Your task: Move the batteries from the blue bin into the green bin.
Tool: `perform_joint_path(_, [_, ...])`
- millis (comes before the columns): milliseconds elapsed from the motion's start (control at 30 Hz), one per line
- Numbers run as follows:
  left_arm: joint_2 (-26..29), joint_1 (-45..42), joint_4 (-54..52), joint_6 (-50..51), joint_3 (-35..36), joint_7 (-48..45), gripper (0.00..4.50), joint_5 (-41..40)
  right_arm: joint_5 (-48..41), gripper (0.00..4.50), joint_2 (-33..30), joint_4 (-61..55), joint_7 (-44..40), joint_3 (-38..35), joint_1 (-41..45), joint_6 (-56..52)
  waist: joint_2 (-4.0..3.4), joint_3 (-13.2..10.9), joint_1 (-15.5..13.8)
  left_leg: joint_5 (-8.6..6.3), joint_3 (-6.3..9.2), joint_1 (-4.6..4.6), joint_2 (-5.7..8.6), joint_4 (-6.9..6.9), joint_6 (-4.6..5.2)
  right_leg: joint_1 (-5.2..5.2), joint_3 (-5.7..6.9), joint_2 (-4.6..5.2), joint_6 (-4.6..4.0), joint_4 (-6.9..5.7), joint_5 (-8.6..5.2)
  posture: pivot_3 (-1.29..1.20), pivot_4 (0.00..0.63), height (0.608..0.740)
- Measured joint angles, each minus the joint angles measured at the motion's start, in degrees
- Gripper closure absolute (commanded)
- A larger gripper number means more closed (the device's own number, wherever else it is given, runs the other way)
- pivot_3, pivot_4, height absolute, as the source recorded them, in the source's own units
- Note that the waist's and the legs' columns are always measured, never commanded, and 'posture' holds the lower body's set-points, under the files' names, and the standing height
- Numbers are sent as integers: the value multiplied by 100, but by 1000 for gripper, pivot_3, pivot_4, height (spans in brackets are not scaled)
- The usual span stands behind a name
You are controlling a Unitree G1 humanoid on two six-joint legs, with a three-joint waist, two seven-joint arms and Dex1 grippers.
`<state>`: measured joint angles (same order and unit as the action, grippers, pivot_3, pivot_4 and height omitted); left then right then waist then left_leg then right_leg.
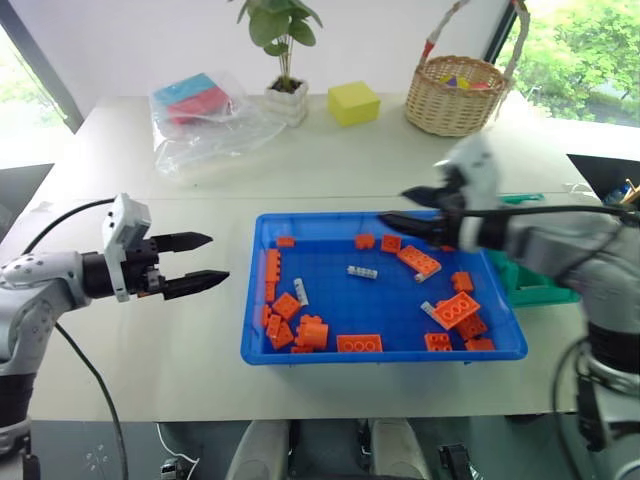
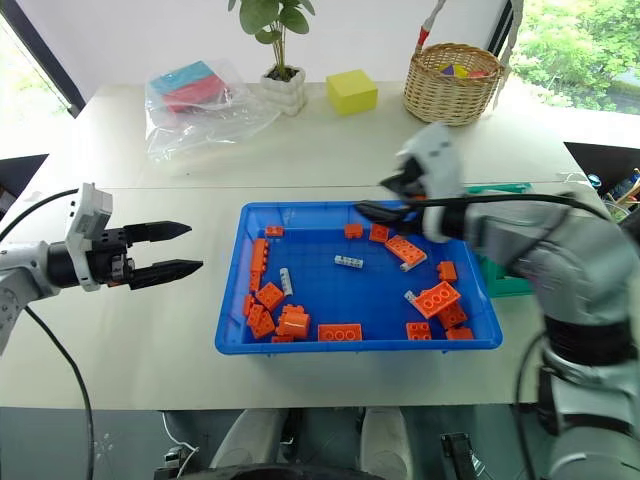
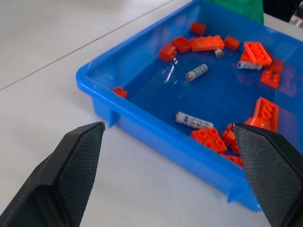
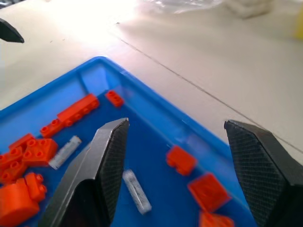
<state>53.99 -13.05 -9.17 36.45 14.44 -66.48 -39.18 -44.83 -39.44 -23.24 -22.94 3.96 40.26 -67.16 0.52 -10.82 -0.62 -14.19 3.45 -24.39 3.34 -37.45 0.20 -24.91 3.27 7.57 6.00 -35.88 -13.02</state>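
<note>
The large shallow bright-blue plastic bin sits at the centre of the pale matte tabletop and holds scattered orange studded toy bricks along its 9, 6 and 3 o'clock sides, with a few slim whitish-silver cylindrical batteries among them: one near the middle, one toward 9 o'clock, and two by the bricks toward 3 o'clock. At the blue bin's 3 o'clock, just beside its rim, stands the small teal-green plastic bin, mostly hidden behind the right arm; its contents cannot be made out. The right gripper hangs over the blue bin's 1 o'clock corner, its two black fingers spread wide and empty. The left gripper hovers over bare table at the bin's 9 o'clock, apart from the rim, fingers likewise parted wide with nothing between them. Along the table's far side, from 10 to 2 o'clock, lie a clear plastic bag with red and blue contents, a small green plant in a white pot, a yellow cube-shaped block and a woven wicker basket with a handle. Bright windows with greenery outside flank the table.
</note>
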Motion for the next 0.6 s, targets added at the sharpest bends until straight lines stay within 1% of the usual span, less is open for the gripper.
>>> perform_joint_path(100, [122,-1,8,-87,8,-116,0,51,347,1199,482,385,-49,810,167,-49,1,-1,0,0,-4,-1,7,-2,0,-2,2,1,2,-6,0,0,150,702])
perform_joint_path(167, [215,37,7,-114,24,-194,0,103,590,1199,842,769,-43,1177,249,-57,1,-1,23,0,-6,0,8,-5,1,-4,1,0,2,-14,1,0,150,702])
perform_joint_path(233, [255,62,5,-110,44,-217,0,102,772,1199,1064,995,-69,1445,263,-63,0,-2,27,0,-2,2,5,-17,1,-5,2,-4,3,-27,1,0,150,702])
perform_joint_path(400, [279,108,-7,-43,160,-202,0,75,1154,1199,1681,1342,-135,1869,433,-55,-1,-2,122,4,9,4,-22,-51,-5,-3,-1,-44,-3,-46,4,0,150,702])
perform_joint_path(600, [277,98,-86,105,228,-160,0,-38,1649,1199,1978,1837,-326,2095,571,196,-1,-2,156,6,9,18,-26,-53,-9,2,-7,-53,-7,-55,7,0,150,702])
